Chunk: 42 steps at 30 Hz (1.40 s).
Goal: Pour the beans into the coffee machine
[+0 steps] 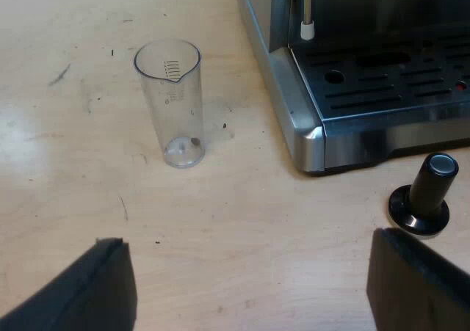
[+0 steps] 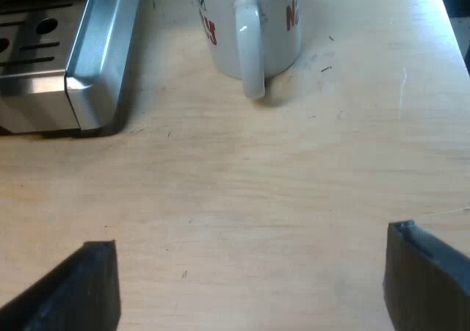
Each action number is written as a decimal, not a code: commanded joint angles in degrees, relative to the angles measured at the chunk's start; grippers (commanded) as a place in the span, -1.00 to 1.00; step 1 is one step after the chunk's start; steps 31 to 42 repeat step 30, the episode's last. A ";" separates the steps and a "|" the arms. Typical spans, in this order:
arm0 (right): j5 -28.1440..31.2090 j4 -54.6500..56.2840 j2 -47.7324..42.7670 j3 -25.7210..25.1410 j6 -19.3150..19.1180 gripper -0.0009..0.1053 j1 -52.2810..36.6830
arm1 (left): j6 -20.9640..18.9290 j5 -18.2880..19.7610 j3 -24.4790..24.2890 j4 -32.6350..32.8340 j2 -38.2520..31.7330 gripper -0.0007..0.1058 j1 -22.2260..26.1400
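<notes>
A clear measuring glass (image 1: 173,103) stands upright on the wooden table (image 1: 220,228) beside the espresso machine's corner (image 1: 352,89). One bean or speck lies at its bottom; otherwise it looks empty. My left gripper (image 1: 250,287) hovers open above the table, short of the glass, with nothing between its fingers (image 1: 95,291). A tamper with a black knob (image 1: 426,195) stands by the machine's drip tray. My right gripper (image 2: 250,287) is open over bare table, with a white mug (image 2: 246,26) beyond it.
The machine's drip tray (image 1: 396,78) has a slotted grate, with a steam wand tip (image 1: 307,28) above it. In the right wrist view the tray's steel corner (image 2: 81,74) sits near the mug with red lettering. The table's edge (image 2: 452,23) runs past the mug.
</notes>
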 commanded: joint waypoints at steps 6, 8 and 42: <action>-0.62 0.02 -2.55 -0.26 -0.15 0.50 -0.02 | -0.68 -0.84 -0.08 -0.60 -2.23 0.27 -0.10; -0.62 0.02 -2.55 -0.26 -0.15 0.50 -0.02 | -0.68 -0.84 -0.08 -0.60 -2.23 0.27 -0.10; -0.62 0.02 -2.55 -0.26 -0.15 0.50 -0.02 | -0.68 -0.84 -0.08 -0.60 -2.48 0.27 -1.17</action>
